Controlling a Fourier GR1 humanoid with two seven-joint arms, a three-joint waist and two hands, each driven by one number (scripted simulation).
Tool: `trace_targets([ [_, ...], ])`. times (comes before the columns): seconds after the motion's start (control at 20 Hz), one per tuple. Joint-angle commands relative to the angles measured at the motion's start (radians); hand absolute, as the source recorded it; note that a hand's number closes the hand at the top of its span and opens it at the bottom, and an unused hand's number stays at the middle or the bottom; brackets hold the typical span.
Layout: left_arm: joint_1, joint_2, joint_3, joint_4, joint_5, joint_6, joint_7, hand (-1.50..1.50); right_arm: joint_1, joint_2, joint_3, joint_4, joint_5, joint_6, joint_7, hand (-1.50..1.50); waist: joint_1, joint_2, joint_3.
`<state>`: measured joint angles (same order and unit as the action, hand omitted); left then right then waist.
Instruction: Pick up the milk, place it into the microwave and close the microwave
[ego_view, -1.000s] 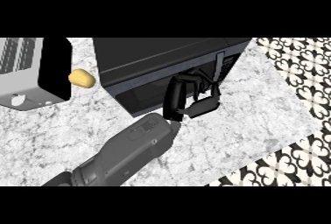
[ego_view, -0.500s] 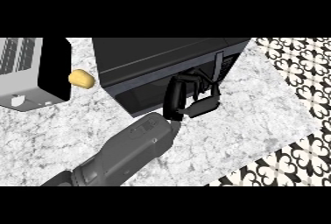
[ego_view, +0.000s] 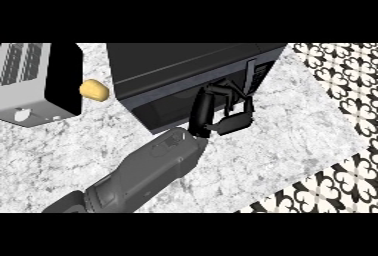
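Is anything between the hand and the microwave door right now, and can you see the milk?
Nothing visible stands between them: the hand is right at the front of the microwave, by its handle side. No milk shows in this view. A tan bread roll and a grey appliance sit off to the left, apart from the hand.

Only a slight change: the right hand (ego_view: 221, 112) remains pressed against the front of the microwave (ego_view: 184, 75), in a nearly identical pose.

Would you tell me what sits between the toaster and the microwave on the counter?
In the head view, a small tan bread roll lies between the toaster and the microwave.
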<state>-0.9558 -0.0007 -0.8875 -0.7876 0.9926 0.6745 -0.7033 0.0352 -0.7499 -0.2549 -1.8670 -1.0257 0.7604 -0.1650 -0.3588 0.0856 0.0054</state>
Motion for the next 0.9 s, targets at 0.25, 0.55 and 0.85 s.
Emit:
trace_targets([
  [0.25, -0.019, 0.001, 0.007, 0.152, 0.062, 0.046, 0.087, 1.5, 0.019, -0.029, 0.0, -0.006, -0.062, 0.028, 0.01, -1.5, 0.024, 0.005, -0.004],
  [0.55, 0.029, 0.001, 0.003, 0.166, 0.113, 0.093, 0.087, 1.5, 0.035, -0.052, -0.033, -0.027, -0.085, 0.023, 0.012, -1.5, 0.061, -0.007, -0.008],
  [0.85, 0.018, 0.001, -0.021, 0.176, 0.141, 0.064, 0.082, -1.5, 0.078, -0.056, -0.047, -0.053, -0.099, 0.016, 0.021, -1.5, 0.068, -0.014, -0.007],
])
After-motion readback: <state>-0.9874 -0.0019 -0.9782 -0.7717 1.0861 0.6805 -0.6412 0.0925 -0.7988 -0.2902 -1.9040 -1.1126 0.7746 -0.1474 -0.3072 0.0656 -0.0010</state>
